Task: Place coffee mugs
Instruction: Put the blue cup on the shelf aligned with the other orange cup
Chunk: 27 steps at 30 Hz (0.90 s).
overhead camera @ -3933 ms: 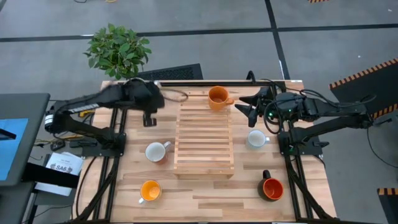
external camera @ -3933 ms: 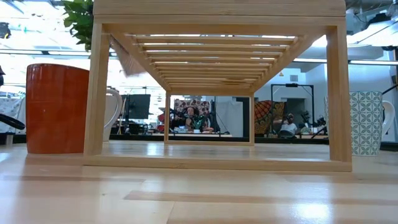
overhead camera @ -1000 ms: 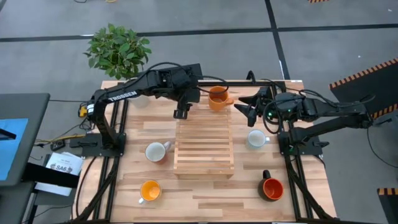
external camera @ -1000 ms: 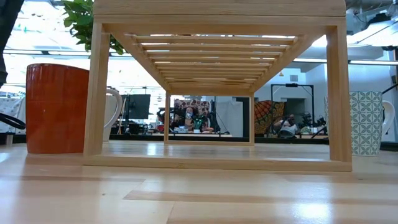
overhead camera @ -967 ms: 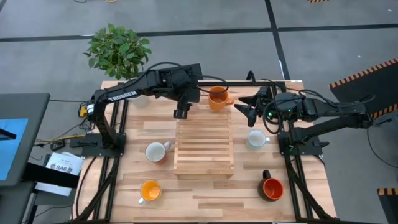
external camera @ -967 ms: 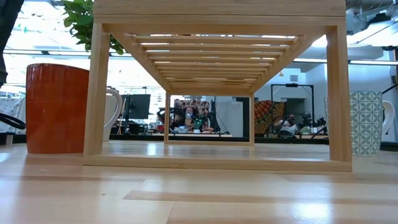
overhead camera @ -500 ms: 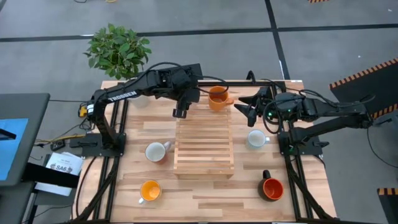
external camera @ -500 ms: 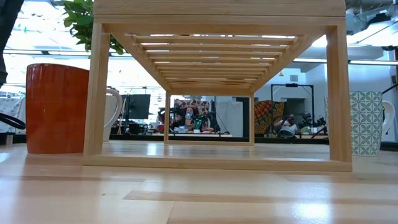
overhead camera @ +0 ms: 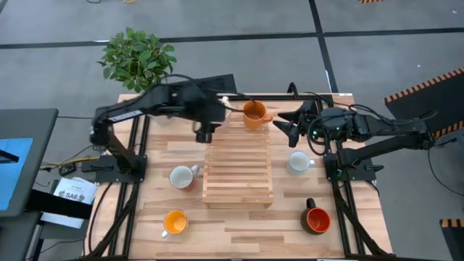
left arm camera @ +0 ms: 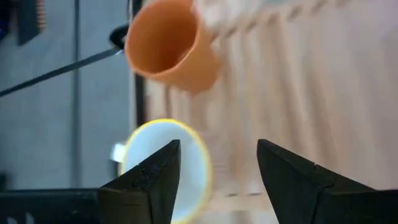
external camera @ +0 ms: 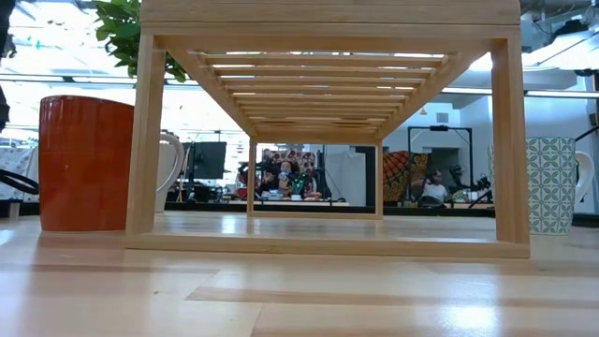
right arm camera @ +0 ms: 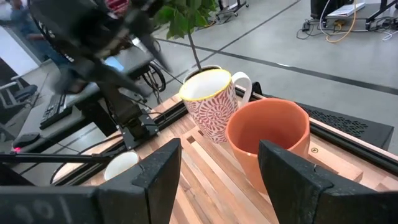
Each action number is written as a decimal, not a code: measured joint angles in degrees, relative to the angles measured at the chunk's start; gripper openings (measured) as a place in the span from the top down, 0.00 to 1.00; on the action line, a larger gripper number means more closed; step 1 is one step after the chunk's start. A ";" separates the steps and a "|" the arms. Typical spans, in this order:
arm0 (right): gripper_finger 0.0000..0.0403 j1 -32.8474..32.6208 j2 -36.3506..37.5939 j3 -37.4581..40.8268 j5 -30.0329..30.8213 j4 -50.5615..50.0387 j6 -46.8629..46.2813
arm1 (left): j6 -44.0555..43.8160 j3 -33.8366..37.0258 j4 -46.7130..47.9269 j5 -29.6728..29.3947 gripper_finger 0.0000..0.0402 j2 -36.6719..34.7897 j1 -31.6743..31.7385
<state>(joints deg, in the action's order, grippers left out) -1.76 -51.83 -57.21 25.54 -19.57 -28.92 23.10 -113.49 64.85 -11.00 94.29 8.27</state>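
Left gripper (overhead camera: 204,135) spread, empty, beside rack (overhead camera: 238,156) far corner, near orange mug (overhead camera: 254,112). Right gripper (overhead camera: 284,124) spread, parked opposite, facing that mug.

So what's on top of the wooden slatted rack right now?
An orange mug and a red-patterned white mug stand at the far end of the wooden rack; the other slats are bare. The left gripper, open and empty, hovers by its far left corner.

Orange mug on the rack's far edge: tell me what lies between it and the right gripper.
Nothing. In the high view the stretch between the orange mug and the open right gripper is bare rack edge and tabletop; the right wrist view agrees.
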 joint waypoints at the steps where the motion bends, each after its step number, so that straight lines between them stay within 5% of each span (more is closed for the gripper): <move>1: 0.41 0.00 0.00 0.00 0.00 0.43 0.27 | -2.49 0.00 -0.04 2.86 0.51 -1.39 0.07; 4: 0.41 0.01 -0.01 0.00 0.01 2.67 1.72 | -10.11 1.65 -2.84 12.50 0.53 -6.28 1.24; 7: 0.41 0.00 0.00 -0.04 0.00 4.75 3.62 | -15.19 7.07 -9.24 16.12 0.56 -12.72 2.02; 18: 0.41 0.02 0.00 -0.04 -0.02 5.78 5.46 | -28.89 45.95 -43.84 14.78 0.66 -43.13 -0.29; 27: 0.41 0.02 0.00 -0.04 -0.06 5.97 3.94 | -30.37 55.65 -51.86 9.39 0.67 -52.51 -0.79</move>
<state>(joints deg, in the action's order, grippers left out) -1.74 -51.83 -57.25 25.48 -13.60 -24.98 -7.27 -57.84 12.99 -1.61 41.78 7.49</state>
